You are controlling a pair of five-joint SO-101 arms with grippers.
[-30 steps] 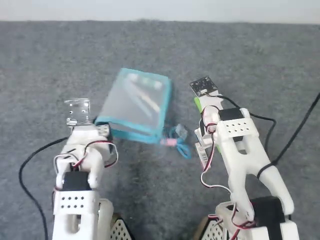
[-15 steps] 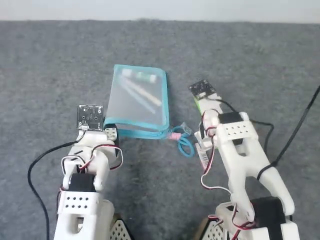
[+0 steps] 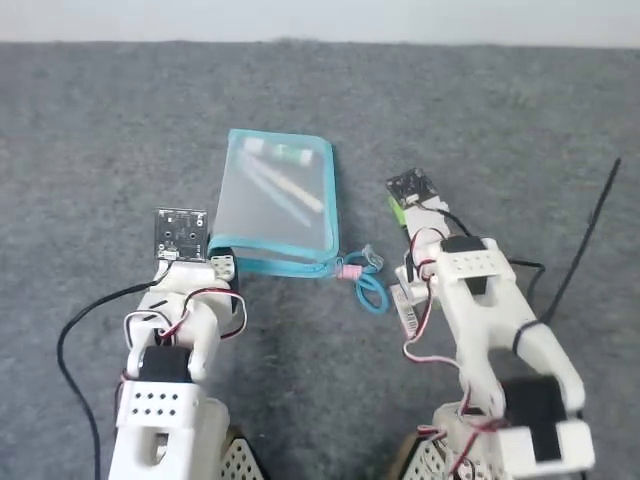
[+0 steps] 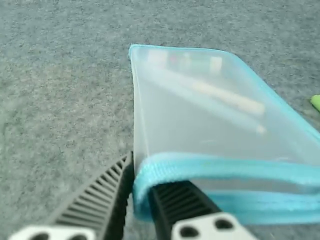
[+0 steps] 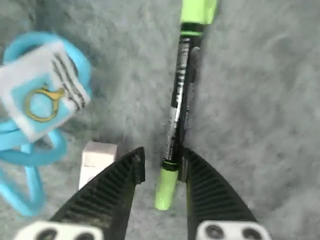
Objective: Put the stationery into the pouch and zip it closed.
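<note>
The surface (image 3: 100, 120) is covered in grey cloth like short carpet, rough and matt. The pouch (image 4: 200, 115) has smooth, frosted, half-clear plastic walls and a turquoise woven cloth band along its zip edge. The left pincer (image 4: 142, 175) and the right pincer (image 5: 162, 152) are matt black plastic, ribbed on the inner faces, on white plastic bases. The pen (image 5: 181, 90) is glossy plastic, black with lime-green ends. The tag (image 5: 60, 60) looks like smooth card and carries a thin gold metal ring (image 5: 46, 91). The blue cord (image 5: 30, 155) is smooth. The small white block (image 5: 96, 160) is matt.
</note>
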